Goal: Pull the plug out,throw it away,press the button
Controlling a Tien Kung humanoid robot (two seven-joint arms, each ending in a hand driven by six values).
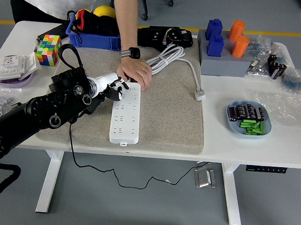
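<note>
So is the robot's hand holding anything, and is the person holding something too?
The left hand is beside the power strip; whether it holds anything cannot be told. The person's hand presses down the strip's far end.

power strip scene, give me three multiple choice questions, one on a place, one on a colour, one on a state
1. Where does the white power strip lie?
A. on the beige mat
B. in the blue bin
C. on the floor

2. What colour are the two cylinders on the grey block?
A. green
B. orange
C. white

3. What is the person's hand doing?
A. lifting the cube
B. resting on the strip's far end
C. holding the plate

Answers:
1 A, the strip rests on the beige mat.
2 B, the two cylinders are orange.
3 B, the hand presses the strip's far end, beside the robot's left hand.
</note>
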